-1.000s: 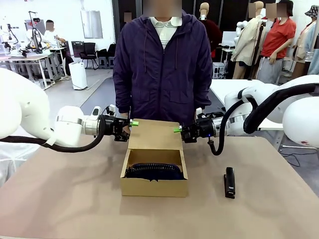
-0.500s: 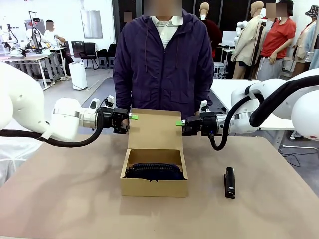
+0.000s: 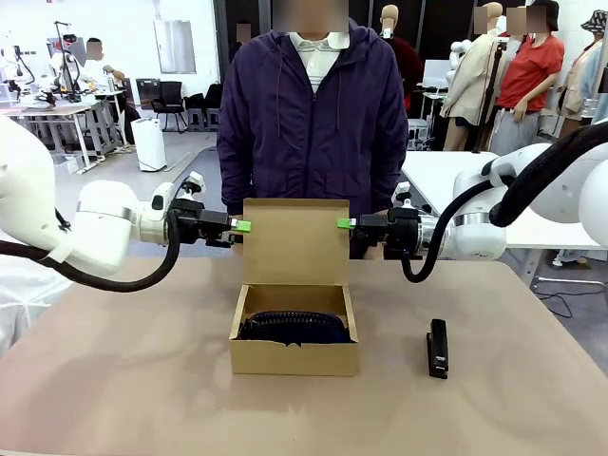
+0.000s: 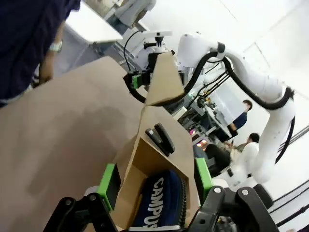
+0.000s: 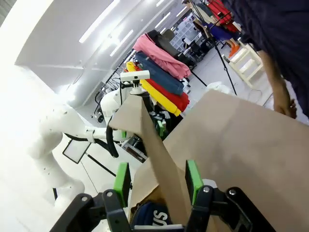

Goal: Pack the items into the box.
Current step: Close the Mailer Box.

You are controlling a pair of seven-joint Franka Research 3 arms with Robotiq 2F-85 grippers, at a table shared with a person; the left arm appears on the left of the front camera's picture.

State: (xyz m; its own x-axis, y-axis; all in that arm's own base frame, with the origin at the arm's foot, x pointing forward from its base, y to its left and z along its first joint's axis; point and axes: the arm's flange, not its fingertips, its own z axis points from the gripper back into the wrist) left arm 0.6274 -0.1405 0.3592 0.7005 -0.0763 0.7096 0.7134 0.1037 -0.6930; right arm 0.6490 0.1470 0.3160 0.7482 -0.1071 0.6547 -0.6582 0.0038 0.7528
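The box [image 3: 293,356] stands open in the middle of the table, its flap lid [image 3: 294,237] raised upright. Inside lies a navy pouch [image 3: 290,328], which the left wrist view shows with white print [image 4: 157,203]. My left gripper [image 3: 239,226] is at the lid's upper left edge and my right gripper [image 3: 344,224] at its upper right edge. Both are open. In the right wrist view the lid's edge [image 5: 159,154] runs between the green pads [image 5: 121,183] with a gap on each side. My left gripper [image 4: 155,176] also stands wide open.
A black stapler [image 3: 437,347] lies on the table right of the box. A person in a dark purple jacket [image 3: 309,114] stands close behind the lid at the far edge. Bare tabletop [image 3: 123,361] spreads left and front.
Both grippers have risen at the lid's side edges. The lid has swung from leaning back to standing upright.
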